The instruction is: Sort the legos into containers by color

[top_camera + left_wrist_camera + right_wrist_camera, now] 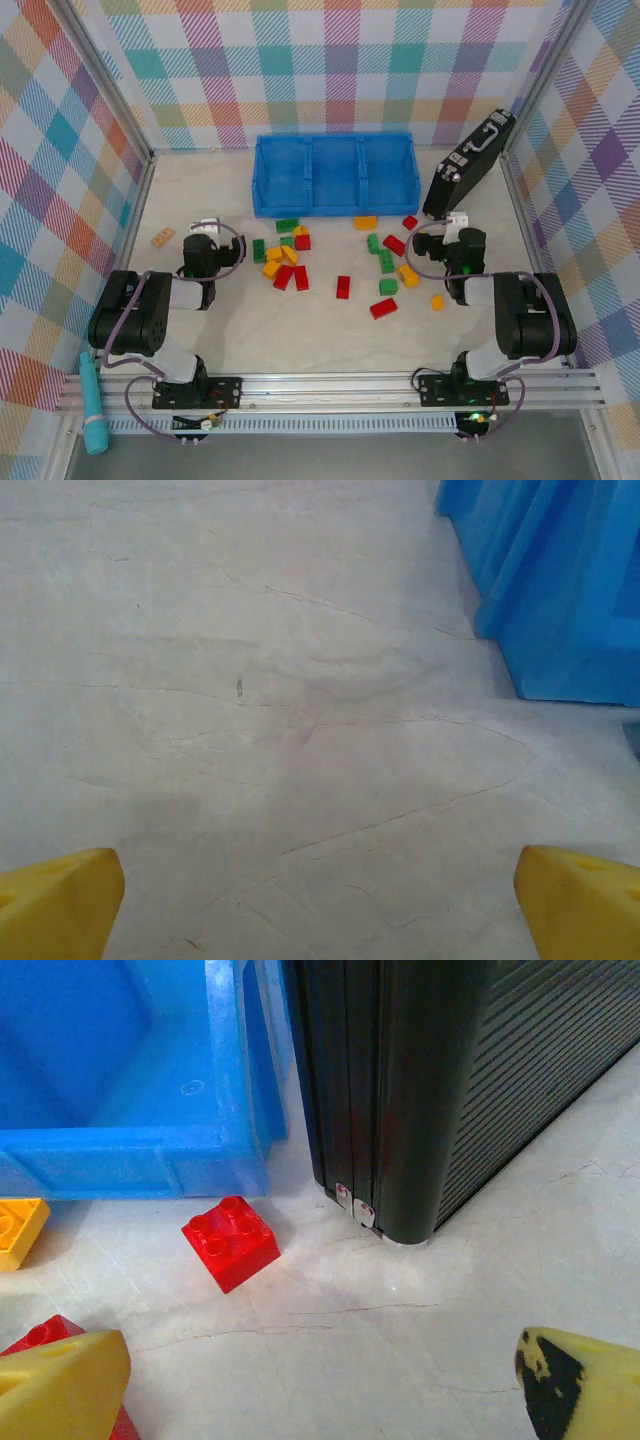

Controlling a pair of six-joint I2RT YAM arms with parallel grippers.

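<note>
Both claws are spread wide with nothing in them. My left claw (320,900) hangs low over bare tabletop (250,730) beside the blue tray (560,590). My right claw (320,1380) faces a red brick (231,1242) near the black briefcase (430,1090), parked, I judge, for a first pick. The legos (343,287) lie scattered before the tray: small studded bricks in red, green and yellow-orange, none sorted yet.

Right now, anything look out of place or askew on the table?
Black briefcase stands on edge, tilted, beside the right end of the blue tray; it isn't part of the sort. A tan block sits alone at far left.
</note>
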